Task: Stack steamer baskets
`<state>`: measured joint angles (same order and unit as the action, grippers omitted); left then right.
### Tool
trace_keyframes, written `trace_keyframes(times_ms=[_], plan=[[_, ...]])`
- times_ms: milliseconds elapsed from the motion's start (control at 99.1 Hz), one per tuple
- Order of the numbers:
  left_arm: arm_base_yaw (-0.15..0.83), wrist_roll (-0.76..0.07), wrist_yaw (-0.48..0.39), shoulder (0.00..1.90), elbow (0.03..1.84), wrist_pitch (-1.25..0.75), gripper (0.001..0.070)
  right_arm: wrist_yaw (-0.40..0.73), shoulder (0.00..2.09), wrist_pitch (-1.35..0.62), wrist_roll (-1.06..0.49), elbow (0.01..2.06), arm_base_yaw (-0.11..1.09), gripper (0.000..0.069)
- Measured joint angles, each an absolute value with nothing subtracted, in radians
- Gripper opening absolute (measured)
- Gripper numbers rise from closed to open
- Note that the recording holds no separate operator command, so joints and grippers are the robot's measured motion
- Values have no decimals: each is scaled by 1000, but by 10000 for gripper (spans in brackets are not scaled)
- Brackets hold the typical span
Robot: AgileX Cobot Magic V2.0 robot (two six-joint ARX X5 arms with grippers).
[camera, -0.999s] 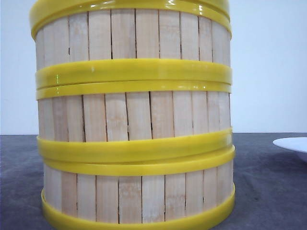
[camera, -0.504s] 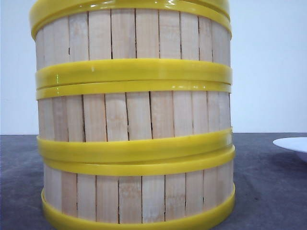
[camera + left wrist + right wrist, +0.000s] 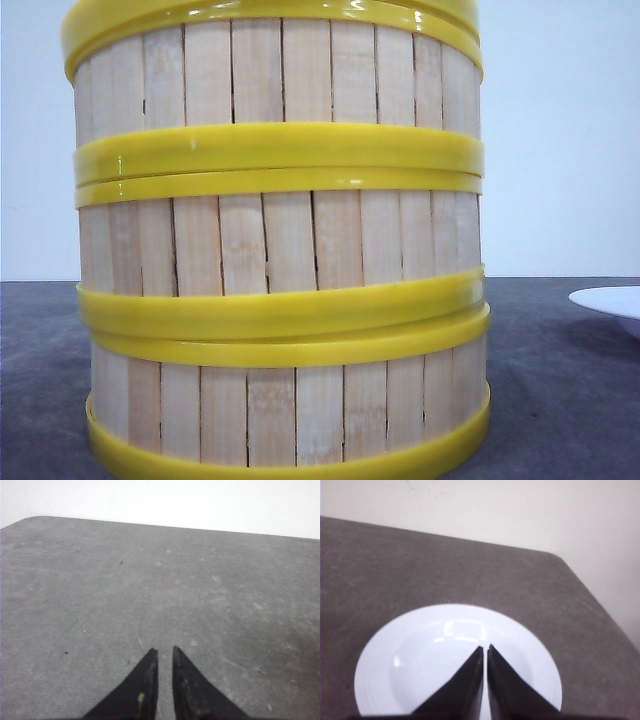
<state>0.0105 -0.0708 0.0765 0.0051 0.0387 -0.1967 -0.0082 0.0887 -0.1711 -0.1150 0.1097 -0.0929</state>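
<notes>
Front view: the steamer baskets (image 3: 280,250) are stacked three high on the grey tabletop (image 3: 560,400), filling the frame; pale vertical bamboo slats are banded by glossy yellow rims. A white plate (image 3: 610,300) is cut off at 3 o'clock.

Left wrist view: the left gripper (image 3: 164,652) is seen nearly closed, empty, over mottled tabletop.

Right wrist view: the right gripper (image 3: 485,649) is held together, empty, above the smooth round empty plate.
</notes>
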Motion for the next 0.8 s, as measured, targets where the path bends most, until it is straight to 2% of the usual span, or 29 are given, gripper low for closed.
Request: trace_keyframes(times_ms=[293, 797], plan=[[10, -70, 76, 5, 39, -197, 25, -8, 14, -168, -44, 19, -93, 7], [10, -70, 76, 5, 39, -197, 25, -8, 6, -167, 25, 15, -93, 7]])
